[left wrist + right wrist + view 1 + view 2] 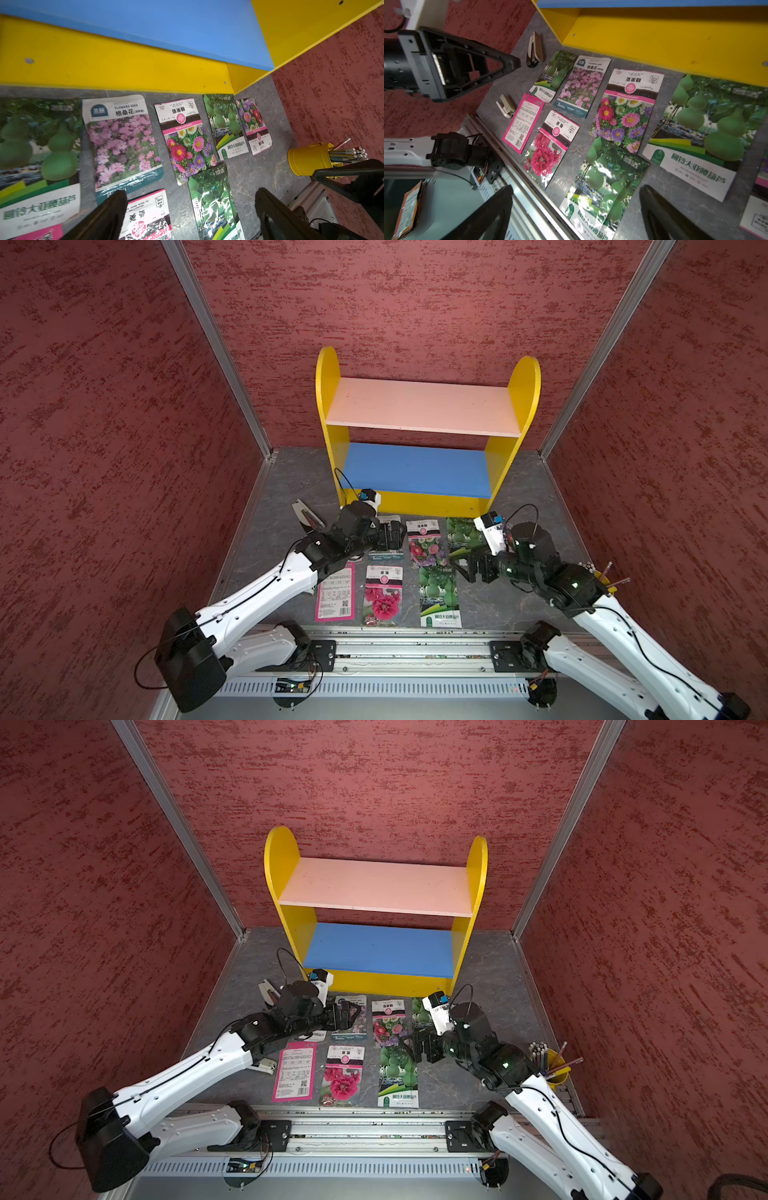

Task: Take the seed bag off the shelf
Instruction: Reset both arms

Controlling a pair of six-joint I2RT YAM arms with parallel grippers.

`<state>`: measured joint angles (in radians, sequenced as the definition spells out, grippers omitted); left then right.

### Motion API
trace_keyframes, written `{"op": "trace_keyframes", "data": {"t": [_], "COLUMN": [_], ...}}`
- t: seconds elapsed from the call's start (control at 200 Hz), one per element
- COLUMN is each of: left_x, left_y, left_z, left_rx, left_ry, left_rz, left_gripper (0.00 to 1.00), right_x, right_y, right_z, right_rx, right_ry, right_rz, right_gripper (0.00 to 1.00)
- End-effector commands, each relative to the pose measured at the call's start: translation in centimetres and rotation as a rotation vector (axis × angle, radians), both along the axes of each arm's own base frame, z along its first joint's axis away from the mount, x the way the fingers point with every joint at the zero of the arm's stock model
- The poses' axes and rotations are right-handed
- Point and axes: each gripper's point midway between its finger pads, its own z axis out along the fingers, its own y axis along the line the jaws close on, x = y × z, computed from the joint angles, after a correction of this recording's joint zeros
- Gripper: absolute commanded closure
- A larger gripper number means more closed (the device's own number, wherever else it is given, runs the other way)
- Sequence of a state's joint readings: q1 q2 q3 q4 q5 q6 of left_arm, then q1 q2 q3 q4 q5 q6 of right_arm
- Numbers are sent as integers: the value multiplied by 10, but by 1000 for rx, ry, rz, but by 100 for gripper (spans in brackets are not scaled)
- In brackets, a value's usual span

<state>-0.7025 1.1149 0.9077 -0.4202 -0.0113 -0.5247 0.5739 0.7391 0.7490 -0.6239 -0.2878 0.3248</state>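
Both boards of the shelf [424, 406] were bare. The seed bags [424, 545] lay flat on the table [291, 489] just in front of its yellow base, in two loose rows.

In both top views the left arm covered part of the cosmos bag [122, 141] and most of the gourd bag [41, 145] beside it. The right arm hid part of the rear gourd bag [463, 533] and almost all of the aster bag [253, 124] to its right. The bags' print was too small to read from above.

The left arm reached low and inward, and the left fingers [108, 214] hung over the cosmos bag, spread wide and holding nothing. The right arm mirrored it. The right fingers [492, 212] were just as wide apart and empty, above the front gourd bag [440, 597]. The two sets of fingers pointed toward each other.

Each bag's long axis ran roughly from the shelf toward the arms' rail. The flower bags' headers were at the shelf end, except the rightmost aster bag's, and the gourd bags' white title bands were at the rail end. The pink bag [336, 593] lay with its printed back up.
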Motion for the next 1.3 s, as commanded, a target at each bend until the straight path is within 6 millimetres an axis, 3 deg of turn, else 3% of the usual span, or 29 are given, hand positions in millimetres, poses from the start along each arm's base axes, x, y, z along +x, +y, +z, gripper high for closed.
{"op": "trace_keyframes", "data": {"t": [0.0, 0.281, 0.491, 0.726, 1.067, 1.298], "left_x": [8, 31, 44, 57, 64, 76], "left_y": [34, 109, 149, 194, 234, 242], "left_z": [11, 13, 0, -18, -27, -39], "left_rx": [105, 118, 67, 38, 73, 110], "left_ry": [-64, -96, -82, -121, -231, -263], "left_rz": [39, 213, 302, 449, 550, 530], "left_gripper": [0, 0, 0, 0, 0, 0], "right_x": [32, 75, 101, 133, 174, 191], "right_y": [-5, -16, -23, -52, -104, -129], "right_z": [19, 21, 24, 21, -1, -27], "right_rx": [14, -99, -172, -305, -319, -344], "right_ry": [-160, -343, -456, -561, -545, -539], "right_rz": [-103, -215, -281, -400, -528, -576], "right_gripper": [1, 2, 2, 2, 2, 2]}}
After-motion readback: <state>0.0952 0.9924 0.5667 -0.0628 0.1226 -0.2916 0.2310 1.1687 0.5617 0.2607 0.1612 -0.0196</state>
